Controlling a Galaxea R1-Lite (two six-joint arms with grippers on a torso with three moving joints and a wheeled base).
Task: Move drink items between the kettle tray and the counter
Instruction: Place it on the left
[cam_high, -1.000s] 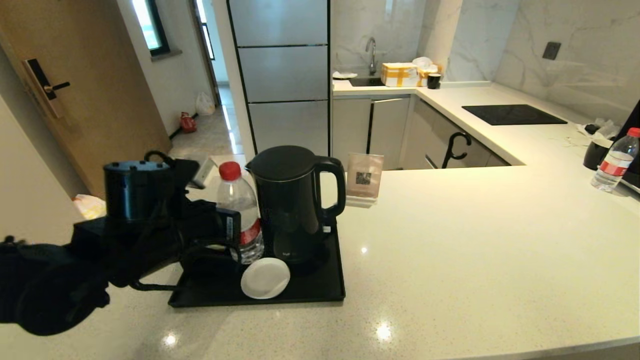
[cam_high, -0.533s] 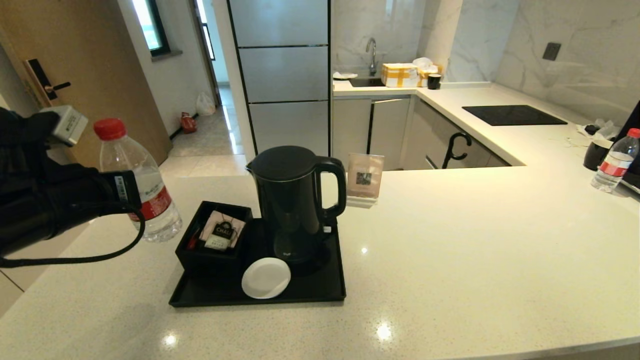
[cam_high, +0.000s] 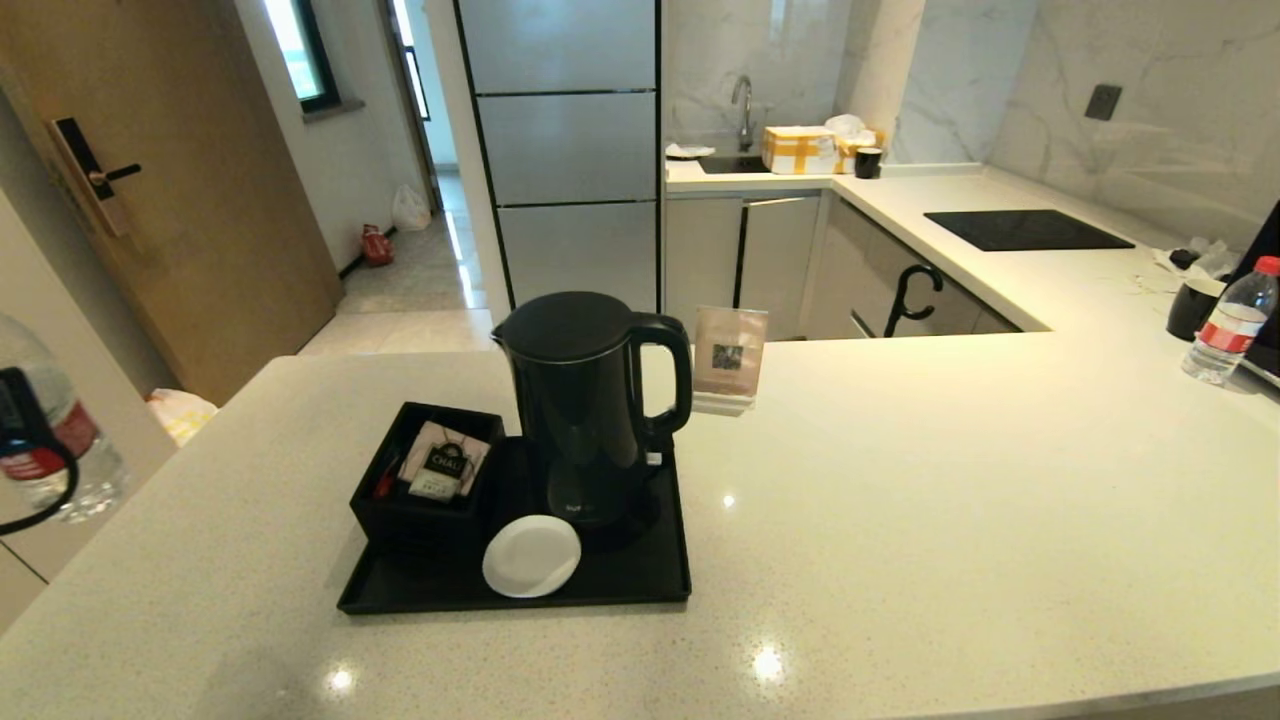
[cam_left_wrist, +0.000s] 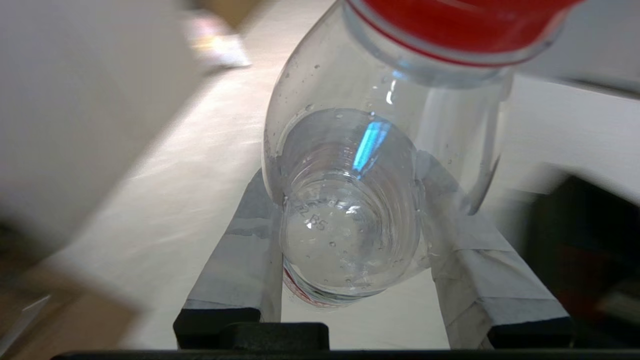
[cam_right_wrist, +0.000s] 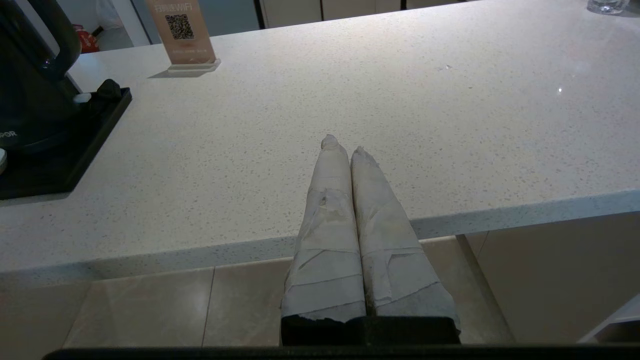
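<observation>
Clear plastic, the water bottle (cam_left_wrist: 350, 200) sat clamped between the taped fingers (cam_left_wrist: 240, 255) of the left gripper (cam_left_wrist: 350, 280), one pad on each side of its body, red cap toward the camera. In the head view the bottle (cam_high: 60, 450) hung at the far left margin, out past the left edge of the surface (cam_high: 900, 500) and well apart from the kettle tray (cam_high: 640, 580). On that tray the black kettle (cam_high: 585, 400) stood upright, with the black box (cam_high: 425, 470) of sachets and the white coaster (cam_high: 530, 555) beside it. Broad bare stone lay open from the tray's right rim to a second bottle (cam_high: 1230, 320) at the far right. The right gripper (cam_right_wrist: 345, 147) was parked before the surface's near edge, fingers pressed together, holding nothing.
</observation>
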